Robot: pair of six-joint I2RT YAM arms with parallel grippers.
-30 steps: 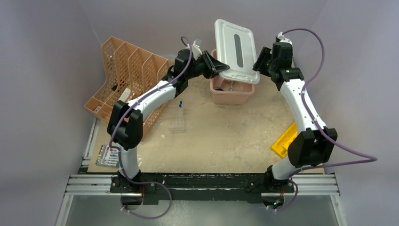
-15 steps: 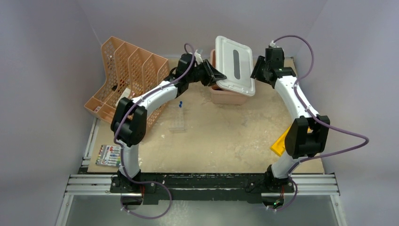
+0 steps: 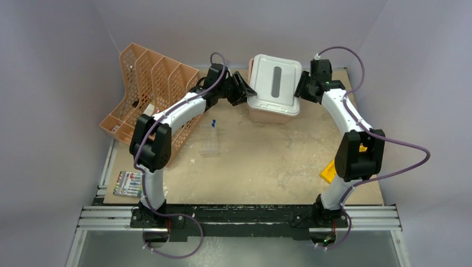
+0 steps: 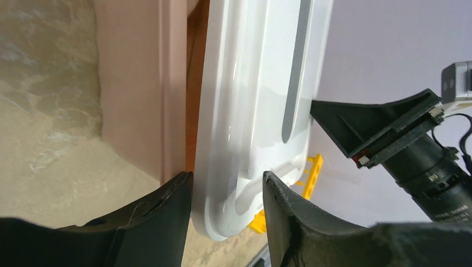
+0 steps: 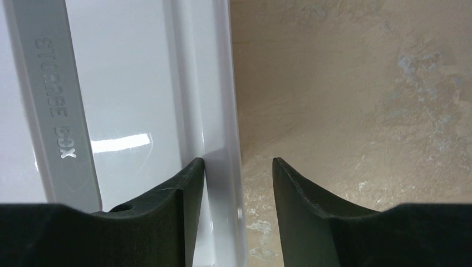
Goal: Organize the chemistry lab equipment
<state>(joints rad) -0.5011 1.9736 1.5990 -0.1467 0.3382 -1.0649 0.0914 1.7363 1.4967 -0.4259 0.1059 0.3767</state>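
Note:
A white lid (image 3: 275,83) lies askew on top of the pink storage box (image 3: 270,114) at the back of the table. My left gripper (image 3: 244,92) straddles the lid's left edge, its jaws slightly open around the rim (image 4: 227,183). My right gripper (image 3: 303,89) straddles the lid's right edge (image 5: 238,167); one finger touches the rim and the other stands clear of it. A clear tube rack (image 3: 210,142) stands mid-table with a blue-capped tube (image 3: 213,121) in it. The box's contents are hidden under the lid (image 4: 250,111).
An orange perforated file organiser (image 3: 150,94) stands at the back left, close to my left arm. A pack of coloured markers (image 3: 128,183) lies at the near left edge. A yellow object (image 3: 329,171) lies at the right beside my right arm.
Both grippers have lowered the tilted lid from above the box down onto it. The lid now sits askew on the box, and the right jaws show a gap beside the rim.

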